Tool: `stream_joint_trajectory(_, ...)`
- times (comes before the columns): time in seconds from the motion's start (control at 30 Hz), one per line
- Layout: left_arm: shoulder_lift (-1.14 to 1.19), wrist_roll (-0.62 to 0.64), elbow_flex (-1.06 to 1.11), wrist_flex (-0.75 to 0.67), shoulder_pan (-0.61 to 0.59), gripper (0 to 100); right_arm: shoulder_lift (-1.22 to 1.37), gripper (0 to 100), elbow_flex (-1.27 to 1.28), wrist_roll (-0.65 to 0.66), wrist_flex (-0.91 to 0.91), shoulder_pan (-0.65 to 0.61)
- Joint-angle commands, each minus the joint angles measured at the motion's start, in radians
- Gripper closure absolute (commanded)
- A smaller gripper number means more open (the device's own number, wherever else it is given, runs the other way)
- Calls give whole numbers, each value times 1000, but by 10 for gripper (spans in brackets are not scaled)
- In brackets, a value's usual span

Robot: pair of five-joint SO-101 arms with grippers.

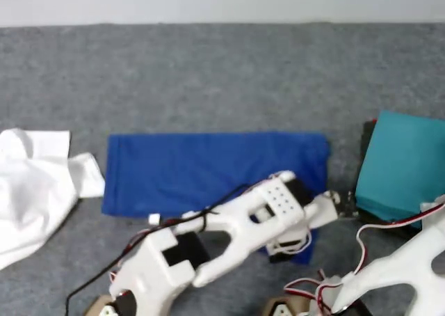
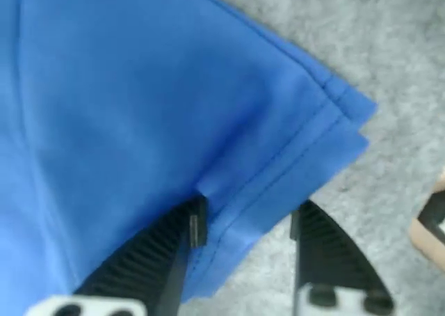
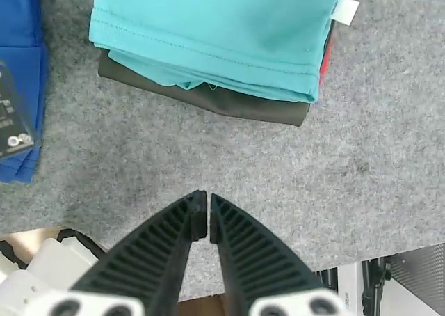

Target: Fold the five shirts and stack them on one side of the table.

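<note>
A blue shirt (image 1: 215, 168) lies folded into a long rectangle in the middle of the grey mat. My left gripper (image 2: 250, 218) stands open over its near right corner (image 2: 334, 121); one finger (image 2: 174, 246) presses on the cloth and the other (image 2: 320, 246) is over bare mat. In the high view that gripper (image 1: 336, 204) sits at the shirt's right edge. A folded teal shirt (image 1: 403, 164) tops a stack at the right, over dark (image 3: 208, 97) and red (image 3: 324, 58) layers. My right gripper (image 3: 203, 208) is shut over bare mat, short of the stack. A crumpled white shirt (image 1: 35, 184) lies at the left.
The grey mat (image 1: 222, 72) covers the table up to the pale wall at the back. Both arm bases (image 1: 146, 278) stand at the near edge. Open mat lies behind the blue shirt and between it and the teal stack.
</note>
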Motion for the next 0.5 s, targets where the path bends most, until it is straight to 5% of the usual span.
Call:
stream_joint_trajectory(0.0, 44, 6, -81, 11, -3, 903, -41, 990, -46, 6, 35, 5)
stream_joint_trajectory(0.1, 64, -2, -114, 31, -2, 985, -41, 990, -46, 5, 35, 5)
stream_joint_trajectory(0.47, -95, -9, -120, 40, -9, 986, -41, 990, -46, 2, 35, 7)
